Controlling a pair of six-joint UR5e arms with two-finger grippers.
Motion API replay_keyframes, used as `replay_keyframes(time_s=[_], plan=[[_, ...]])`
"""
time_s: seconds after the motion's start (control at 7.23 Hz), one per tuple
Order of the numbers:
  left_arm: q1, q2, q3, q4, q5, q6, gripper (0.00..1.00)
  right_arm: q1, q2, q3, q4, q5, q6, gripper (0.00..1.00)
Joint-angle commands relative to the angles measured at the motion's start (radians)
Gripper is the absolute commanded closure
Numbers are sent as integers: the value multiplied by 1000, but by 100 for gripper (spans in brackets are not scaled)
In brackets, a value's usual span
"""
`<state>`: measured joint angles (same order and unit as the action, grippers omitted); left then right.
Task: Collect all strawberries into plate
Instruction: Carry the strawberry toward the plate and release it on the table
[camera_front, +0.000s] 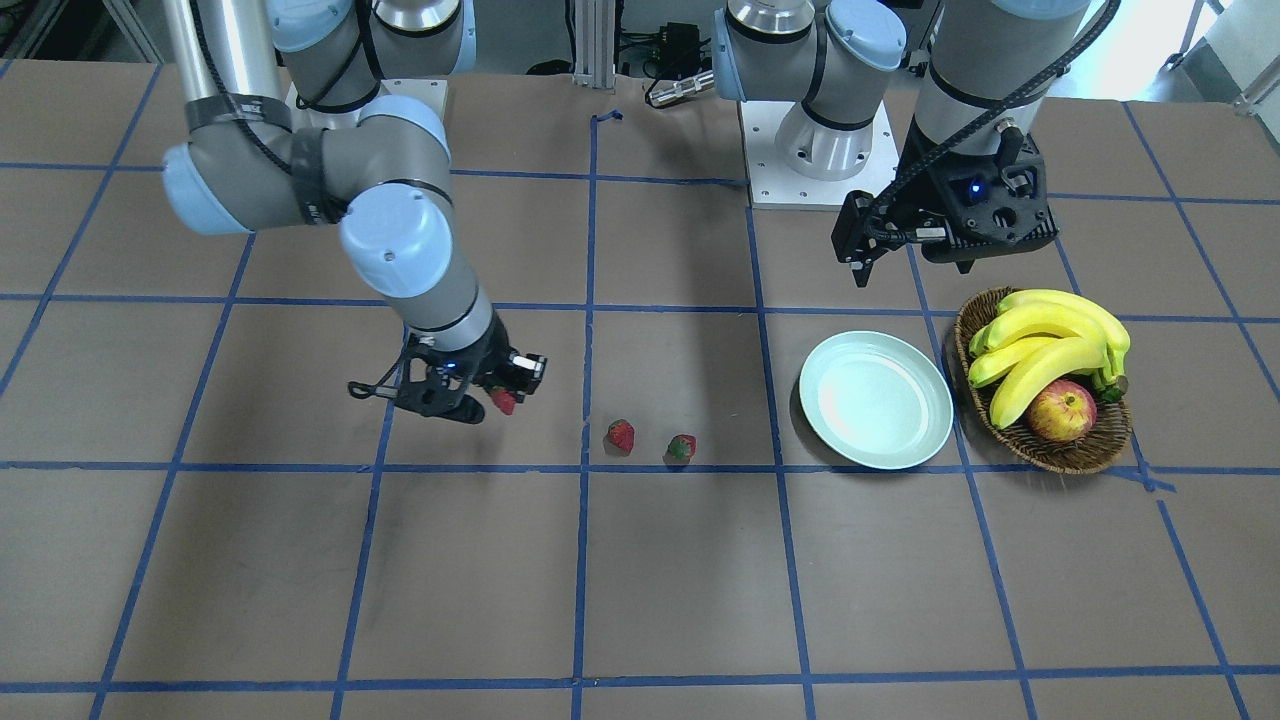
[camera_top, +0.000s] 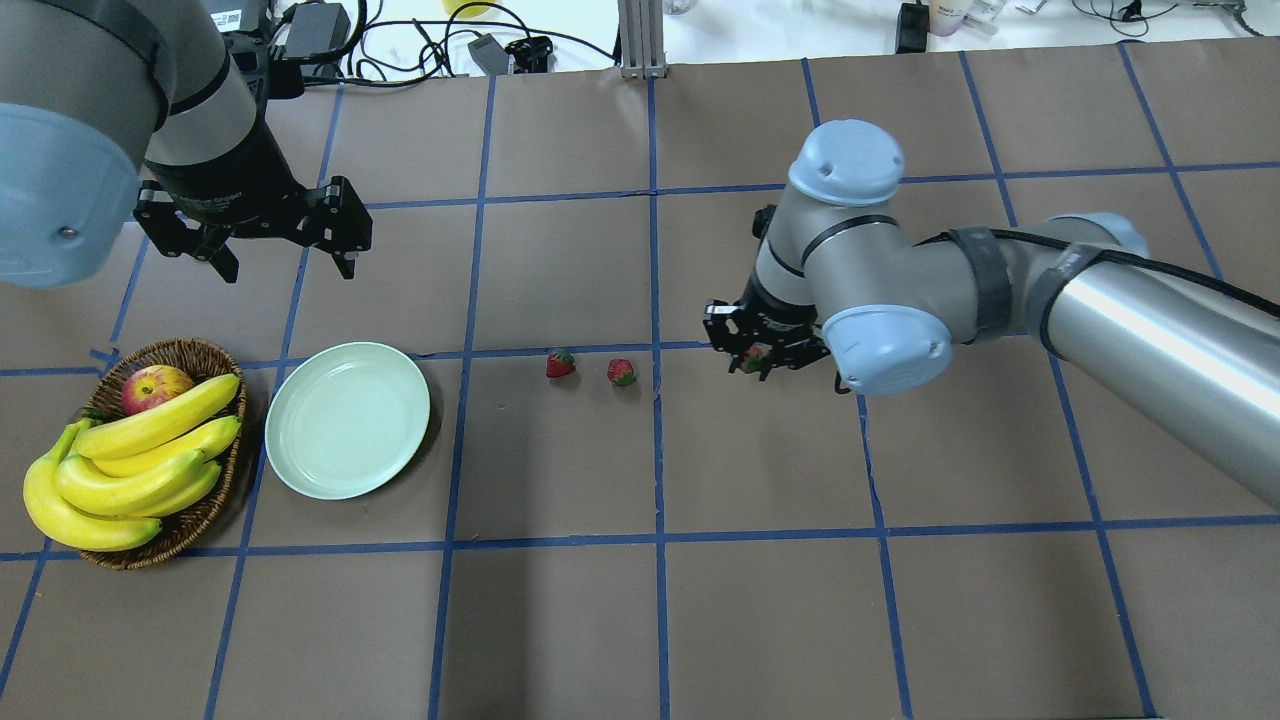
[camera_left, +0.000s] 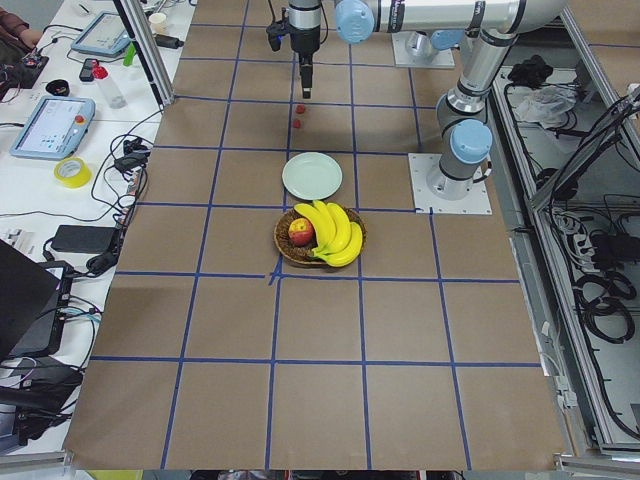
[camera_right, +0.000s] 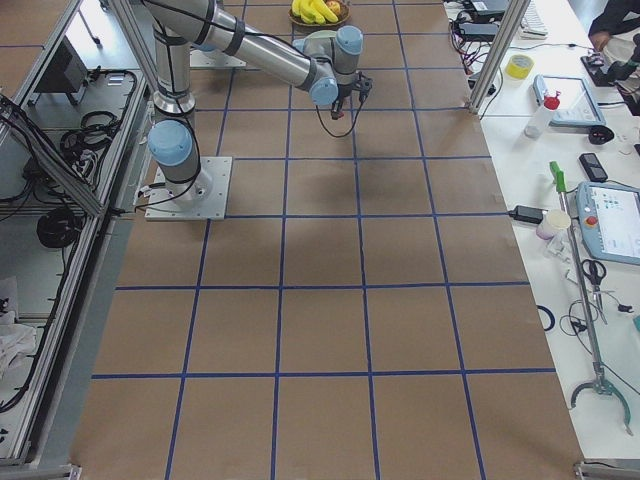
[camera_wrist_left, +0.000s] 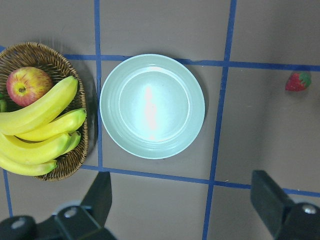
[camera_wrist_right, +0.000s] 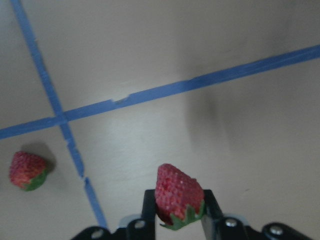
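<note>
Exterior front-facing camera first — the right gripper (camera_front: 496, 397) hangs low over the table (camera_front: 640, 580), fingers pinched on the clamped strawberry (camera_front: 504, 402), and that reads as a carry about to head for the plate (camera_front: 876, 400), which lies bare and well apart across the grid. Between them sit the far loose strawberry (camera_front: 621, 436) and the near loose strawberry (camera_front: 682, 448) (near meaning nearer the plate), both on the table, side by side, not touching. Meanwhile the left gripper (camera_front: 912, 262) hangs high by the basket (camera_front: 1045, 452) of bananas (camera_front: 1050, 340) and an apple (camera_front: 1061, 411), parked clear of the lane, I'd judge. Overhead exterior now: same line-up, all three berries strung along one tape line (camera_top: 500, 352), plate just beside the basket, so the delivery looks like a straight sideways run. Exterior left and exterior right: far too small to tell anything about fingers, only that the right arm reaches out over the berries. Left wrist-mounted: fingers spread wide with nothing between them, the plate empty below, nothing delivered yet, the near loose strawberry off at the edge. Right wrist-mounted, the clincher: both pads (camera_wrist_right: 148, 205) squeeze the berry's flanks down by its green cap, tip pointing away from the gripper, the far loose strawberry resting on the table beyond — a hold so close to the cap end could let the fruit slip if the move is jerky.
</note>
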<state>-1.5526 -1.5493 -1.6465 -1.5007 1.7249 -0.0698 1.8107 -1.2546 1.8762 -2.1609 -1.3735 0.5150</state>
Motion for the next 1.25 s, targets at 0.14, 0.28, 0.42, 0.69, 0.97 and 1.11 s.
replay_keyframes(time_s=[0.14,0.28,0.42,0.69,0.97,1.11], plan=[[2,0,-15,17,1,-5,0,200,141,-138,-10,115,221,81],[2,3,-18,16,2,-2,0,216,158,-143,-10,122,232,80],[2,5,-18,16,2,-2,0,219,168,-149,-16,123,234,80],[2,6,-16,16,2,-2,0,219,204,-167,-39,122,234,38],[2,6,-16,17,1,-2,0,217,175,-169,-34,100,232,0],[2,6,-16,16,2,-1,0,216,115,-178,-11,62,226,0]])
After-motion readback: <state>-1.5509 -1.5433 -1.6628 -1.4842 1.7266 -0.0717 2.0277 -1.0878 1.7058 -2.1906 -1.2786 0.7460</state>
